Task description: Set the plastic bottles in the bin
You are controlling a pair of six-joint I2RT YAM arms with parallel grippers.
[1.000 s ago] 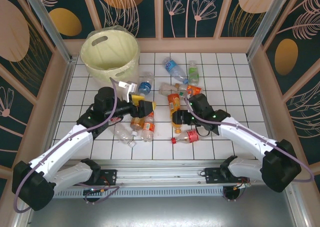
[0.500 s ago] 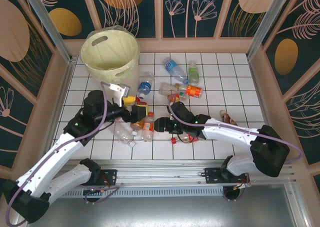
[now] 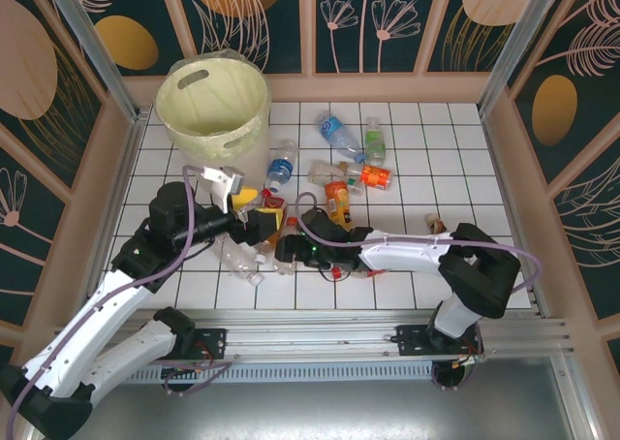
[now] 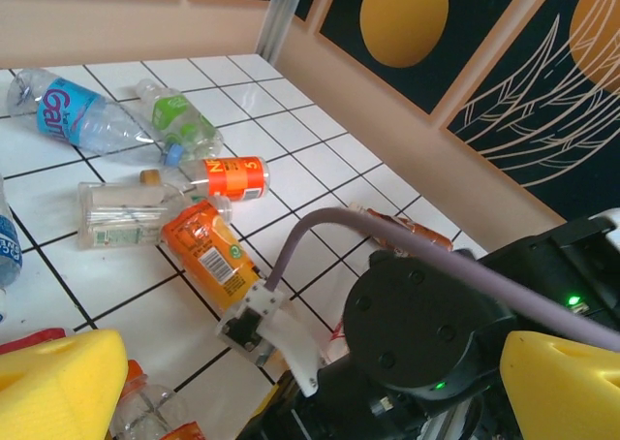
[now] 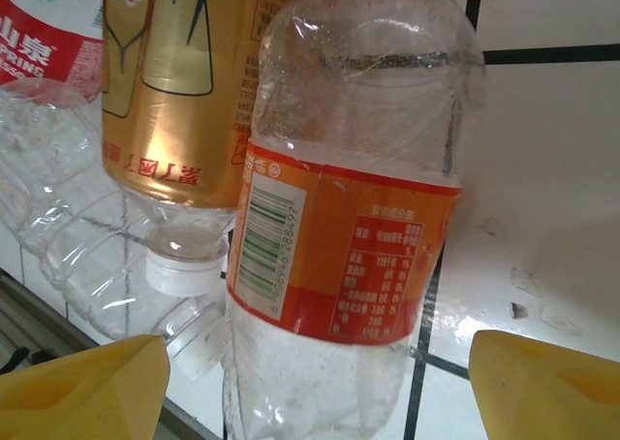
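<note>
The big pale bin [image 3: 213, 106] stands in the far left corner of the table [image 3: 436, 159]. The plastic bottles [image 3: 334, 130] lie spread over the middle. The left tool [image 3: 260, 214] hangs above some bottles. The right tool [image 3: 288, 248] reaches across to the left, low among bottles near the near edge.

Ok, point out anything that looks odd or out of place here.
One bottle lies alone near the right wall, well apart from the other plastic bottles scattered mid-table. Also, the right tool sits far over on the left side, close beside the left tool above the same cluster.
</note>
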